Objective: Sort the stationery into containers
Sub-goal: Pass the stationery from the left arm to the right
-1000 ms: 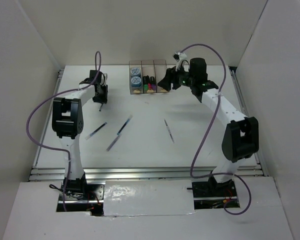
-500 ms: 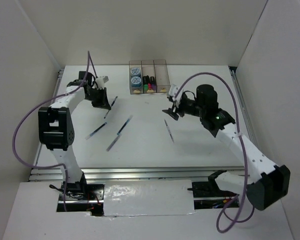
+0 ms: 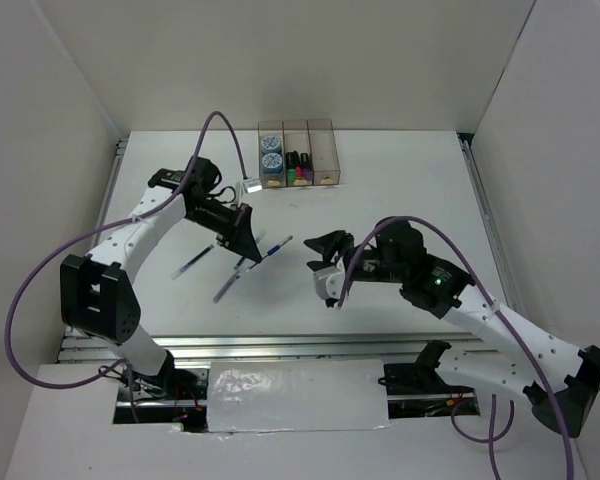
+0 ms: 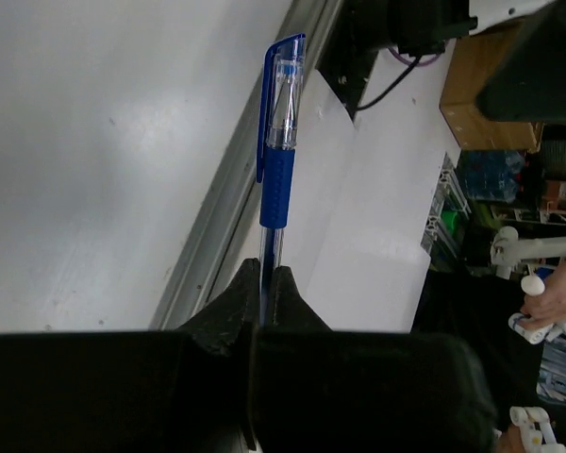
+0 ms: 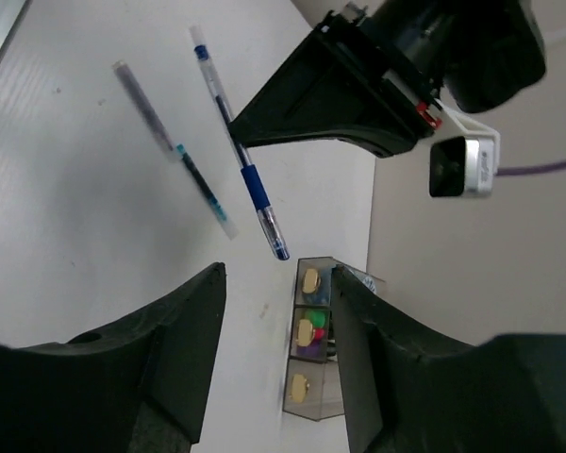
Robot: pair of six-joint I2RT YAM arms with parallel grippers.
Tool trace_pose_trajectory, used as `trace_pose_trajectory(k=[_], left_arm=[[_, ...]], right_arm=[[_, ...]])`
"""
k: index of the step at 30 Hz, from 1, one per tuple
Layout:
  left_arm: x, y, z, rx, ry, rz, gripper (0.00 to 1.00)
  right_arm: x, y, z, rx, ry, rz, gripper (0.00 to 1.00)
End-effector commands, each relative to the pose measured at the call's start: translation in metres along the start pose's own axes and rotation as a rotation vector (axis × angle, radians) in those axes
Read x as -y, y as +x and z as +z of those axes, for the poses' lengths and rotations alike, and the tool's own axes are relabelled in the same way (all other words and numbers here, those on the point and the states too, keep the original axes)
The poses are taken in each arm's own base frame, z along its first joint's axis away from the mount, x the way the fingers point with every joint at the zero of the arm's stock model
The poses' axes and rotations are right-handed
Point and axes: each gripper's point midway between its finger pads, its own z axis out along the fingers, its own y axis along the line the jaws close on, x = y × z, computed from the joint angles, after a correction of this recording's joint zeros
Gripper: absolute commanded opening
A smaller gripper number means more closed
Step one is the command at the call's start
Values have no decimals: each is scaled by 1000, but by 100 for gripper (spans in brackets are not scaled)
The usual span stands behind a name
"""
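The left fingers (image 3: 244,234) are clamped on a blue pen (image 3: 274,246) over the middle of the counter (image 3: 410,200), with its capped end sticking out toward the right arm. The right fingers (image 3: 325,263) stand apart with nothing between them, just right of that pen and nearer the near edge. The boxes (image 3: 320,150) sit at the far edge with bare counter before them, and another pen (image 3: 193,262) lies toward the left edge.

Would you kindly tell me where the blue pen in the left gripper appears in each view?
Top external: blue pen, left of centre.
Left wrist: upright, upper centre.
Right wrist: slanting, upper centre.
Shared landmark: the left gripper, shut on the pen, in all three.
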Motion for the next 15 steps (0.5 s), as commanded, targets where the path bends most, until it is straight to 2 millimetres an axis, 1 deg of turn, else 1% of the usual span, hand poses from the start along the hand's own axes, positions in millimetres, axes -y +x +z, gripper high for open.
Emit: trace_pose_trajectory(k=[1, 2, 3, 4, 5, 6, 7, 11, 14, 15], left_arm=[[36, 12, 0, -8, 57, 27, 0], [35, 17, 1, -16, 48, 17, 0], [35, 19, 1, -22, 32, 12, 0], [38, 23, 1, -31, 25, 20, 0], [40, 24, 1, -36, 19, 26, 0], [43, 28, 1, -52, 9, 22, 0], [43, 28, 0, -54, 2, 21, 0], [36, 30, -1, -50, -54, -2, 0], [36, 36, 0, -51, -56, -20, 0], [33, 37, 1, -53, -63, -26, 0]], right_arm=[[-20, 6, 11, -41, -94, -142, 54], [-28, 9, 18, -49, -133, -164, 53], [-34, 8, 23, -57, -154, -179, 52], [-40, 8, 25, -64, -183, -180, 51], [-48, 13, 32, -79, -217, -179, 51], [-48, 11, 35, -87, -221, -186, 51], [-54, 15, 41, -100, -242, -179, 51], [-47, 12, 57, -119, -218, -165, 51], [-42, 10, 62, -119, -198, -154, 51], [-41, 7, 62, -111, -195, -156, 51]])
